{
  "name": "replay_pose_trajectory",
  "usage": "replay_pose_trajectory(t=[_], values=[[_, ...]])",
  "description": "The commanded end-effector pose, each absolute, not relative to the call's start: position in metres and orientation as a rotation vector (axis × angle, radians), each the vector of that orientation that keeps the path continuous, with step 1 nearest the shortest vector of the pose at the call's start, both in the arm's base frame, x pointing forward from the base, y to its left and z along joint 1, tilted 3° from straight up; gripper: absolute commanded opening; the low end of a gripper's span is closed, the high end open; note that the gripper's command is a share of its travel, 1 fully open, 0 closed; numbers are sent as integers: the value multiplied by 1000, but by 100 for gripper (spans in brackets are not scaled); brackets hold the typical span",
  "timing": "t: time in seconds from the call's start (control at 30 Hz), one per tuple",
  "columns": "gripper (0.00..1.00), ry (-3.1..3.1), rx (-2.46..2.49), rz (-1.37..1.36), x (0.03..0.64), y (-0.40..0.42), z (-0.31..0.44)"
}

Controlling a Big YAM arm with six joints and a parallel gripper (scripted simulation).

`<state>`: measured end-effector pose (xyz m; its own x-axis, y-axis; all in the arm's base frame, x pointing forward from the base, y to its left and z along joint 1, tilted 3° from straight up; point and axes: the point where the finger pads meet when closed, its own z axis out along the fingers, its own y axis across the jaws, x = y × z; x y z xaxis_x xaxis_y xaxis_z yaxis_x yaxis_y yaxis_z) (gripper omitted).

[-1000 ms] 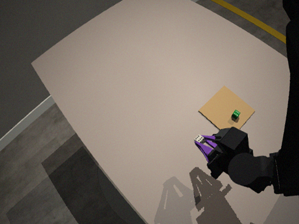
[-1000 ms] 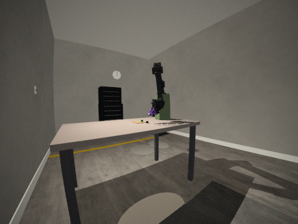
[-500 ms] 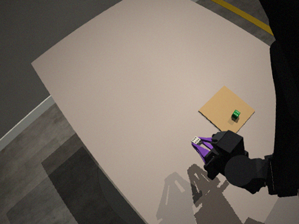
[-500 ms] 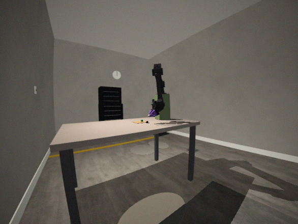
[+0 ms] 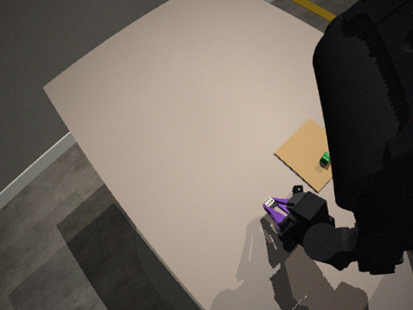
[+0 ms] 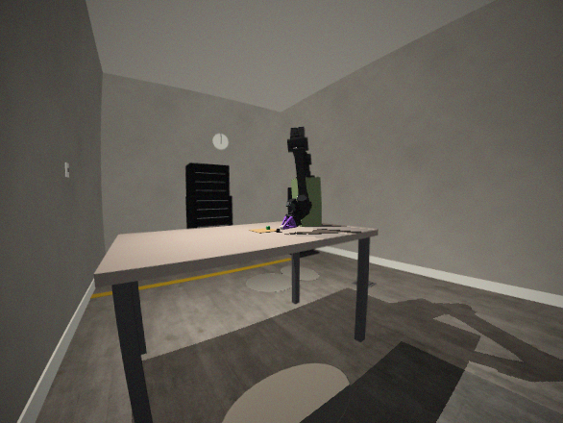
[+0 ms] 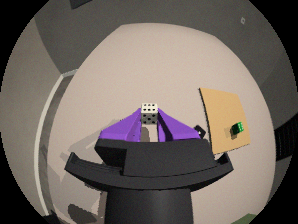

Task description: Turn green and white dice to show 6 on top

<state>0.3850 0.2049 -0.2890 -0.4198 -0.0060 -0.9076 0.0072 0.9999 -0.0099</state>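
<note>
The white die (image 5: 269, 202) (image 7: 149, 113) is held between the purple fingertips of my gripper (image 5: 270, 203) (image 6: 282, 227) (image 7: 149, 112), low over the table beside the mat. Two pipped faces show in the wrist view, each with several pips. The green die (image 5: 325, 158) (image 6: 268, 228) (image 7: 238, 128) sits on the tan mat (image 5: 297, 150) (image 6: 257, 231) (image 7: 220, 107), which lies flat; its upper face shows several pips, too small to count surely. The black die (image 5: 297, 189) (image 6: 278, 231) (image 7: 200, 131) lies off the mat, between it and my gripper; one pip shows.
The black die is close beside my gripper's finger and the mat's near edge. The arm (image 5: 379, 133) (image 6: 303, 165) hides the mat's right part in the top view. A green block (image 6: 314, 202) stands behind the arm. The table edge (image 5: 149, 240) runs left of my gripper.
</note>
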Motion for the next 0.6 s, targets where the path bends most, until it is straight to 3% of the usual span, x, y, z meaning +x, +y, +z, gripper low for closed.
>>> replay_pose_trajectory(t=[0.0, 0.57], values=[[14, 1997, 10, -21, 386, 197, -296], [14, 1997, 12, -21, 387, 197, -297]])
